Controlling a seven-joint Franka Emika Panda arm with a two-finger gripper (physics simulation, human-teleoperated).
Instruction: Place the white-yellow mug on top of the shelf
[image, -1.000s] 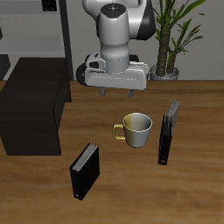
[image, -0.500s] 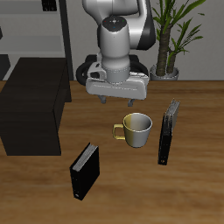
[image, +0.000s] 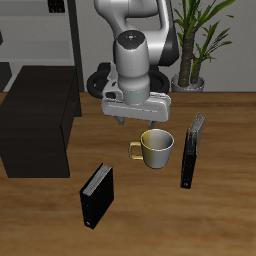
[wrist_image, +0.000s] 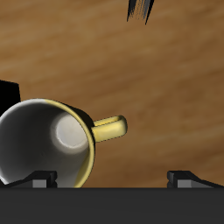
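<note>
While the gripper (image: 138, 116) hung open and empty, the mug (image: 156, 148) stood upright on the table (image: 230, 215), just below and toward the front edge, handle (wrist_image: 108, 128) pointing toward the shelf (image: 38, 118), close to the fingers.

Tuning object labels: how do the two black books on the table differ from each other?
The book nearer the table's front edge stands closer to the shelf, apart from everything; the other book stands farther back, right beside the white-yellow mug. The front one looks shorter and squatter; the back one taller and thinner. Shared: both black, upright, untouched by the gripper.
</note>
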